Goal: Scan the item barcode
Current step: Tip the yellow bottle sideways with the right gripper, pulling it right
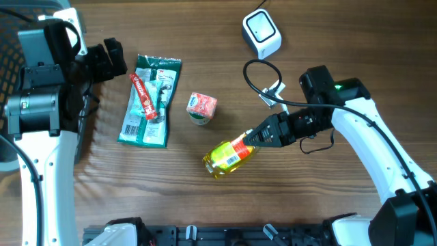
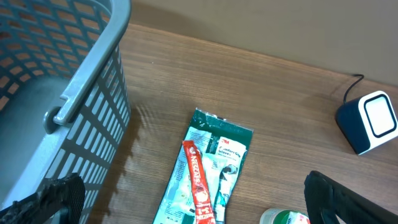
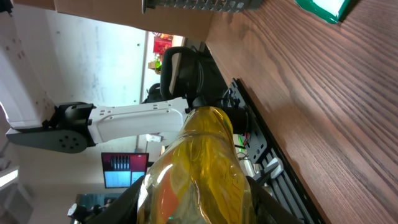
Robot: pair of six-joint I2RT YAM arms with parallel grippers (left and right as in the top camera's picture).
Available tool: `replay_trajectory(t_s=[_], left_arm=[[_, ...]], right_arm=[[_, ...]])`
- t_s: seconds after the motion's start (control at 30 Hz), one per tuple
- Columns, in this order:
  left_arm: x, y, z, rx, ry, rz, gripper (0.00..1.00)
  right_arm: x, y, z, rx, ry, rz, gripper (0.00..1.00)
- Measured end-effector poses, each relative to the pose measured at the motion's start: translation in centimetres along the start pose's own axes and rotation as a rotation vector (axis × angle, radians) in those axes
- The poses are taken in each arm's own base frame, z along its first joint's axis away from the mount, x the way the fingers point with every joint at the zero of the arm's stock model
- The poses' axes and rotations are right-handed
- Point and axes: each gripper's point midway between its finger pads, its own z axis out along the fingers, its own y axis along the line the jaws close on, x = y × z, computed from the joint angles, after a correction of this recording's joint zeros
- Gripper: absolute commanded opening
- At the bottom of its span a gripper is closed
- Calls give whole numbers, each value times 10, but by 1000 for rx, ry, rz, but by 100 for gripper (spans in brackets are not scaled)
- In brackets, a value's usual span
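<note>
Table (image 1: 328, 212) near front edge: right hand (image 1: 254, 139) grips bottle (image 1: 229, 157)

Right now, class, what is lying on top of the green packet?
A red sachet lies lengthwise on the green packet, slightly tilted. The strip of the packet's print beneath it is covered and cannot be read.
</note>
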Motion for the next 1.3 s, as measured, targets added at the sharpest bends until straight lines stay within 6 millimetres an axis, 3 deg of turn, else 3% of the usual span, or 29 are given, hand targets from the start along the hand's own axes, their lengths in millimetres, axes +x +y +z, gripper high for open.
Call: replay_trajectory(t_s=[1.3], left_arm=[[0,0,0,0,0,0,100]], right_arm=[[-4,-1,0,3,-8,-35,31]])
